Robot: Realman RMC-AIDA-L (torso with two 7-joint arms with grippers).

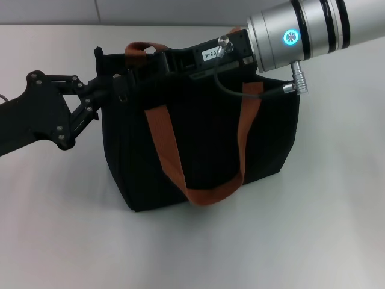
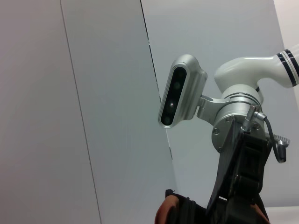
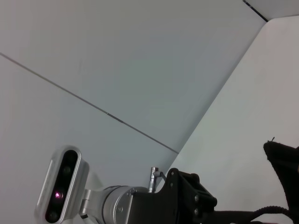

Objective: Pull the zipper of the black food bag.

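The black food bag (image 1: 204, 138) stands upright on the white table, with one rust-brown handle (image 1: 171, 150) hanging down its front and the other (image 1: 141, 48) at its top. My left gripper (image 1: 107, 92) comes in from the left, and its fingers close together on the fabric at the bag's left end. My right gripper (image 1: 174, 63) reaches in from the upper right and lies over the bag's top edge. Its fingertips are hidden against the black fabric. The zipper pull is hidden from every view. A corner of the bag (image 3: 285, 158) shows in the right wrist view.
The white table (image 1: 325, 229) spreads around the bag, with a grey panelled wall behind it. The right arm's silver wrist and cable (image 1: 289, 36) hang over the bag's right end. The left wrist view shows the right arm's camera housing (image 2: 180, 91).
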